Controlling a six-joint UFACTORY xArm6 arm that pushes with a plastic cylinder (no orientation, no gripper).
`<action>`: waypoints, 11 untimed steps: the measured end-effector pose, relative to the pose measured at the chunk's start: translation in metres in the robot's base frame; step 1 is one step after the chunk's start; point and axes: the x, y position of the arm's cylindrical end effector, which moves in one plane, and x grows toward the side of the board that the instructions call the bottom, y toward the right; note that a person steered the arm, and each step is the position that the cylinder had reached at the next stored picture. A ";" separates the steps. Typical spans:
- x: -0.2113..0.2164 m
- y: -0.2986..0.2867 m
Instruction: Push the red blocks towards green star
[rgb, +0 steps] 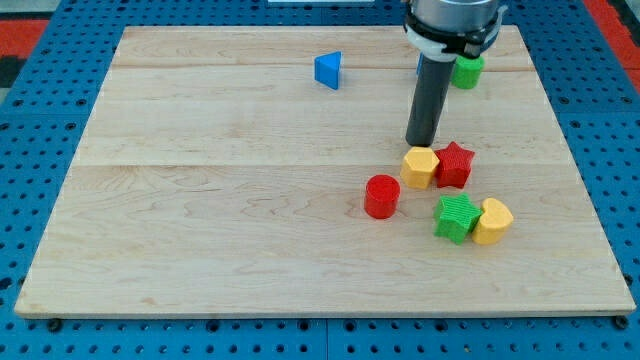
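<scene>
Fingers absent: rod only, my tip (422, 143) just above yellow block (419, 167), holding nothing. Red star (455, 164) touches yellow block; red cylinder (381, 196) left of green star (456, 218) on bench (200, 200). Likely light, rigid, slippery; push flank opposite green star.

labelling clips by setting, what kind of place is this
Most likely a robotics lab bench set up for block pushing. A pale wooden board lies on a blue perforated base. My tip rests just above the yellow block and red star, near the green star.
</scene>
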 end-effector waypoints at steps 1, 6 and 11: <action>0.022 0.018; 0.000 0.071; 0.051 -0.044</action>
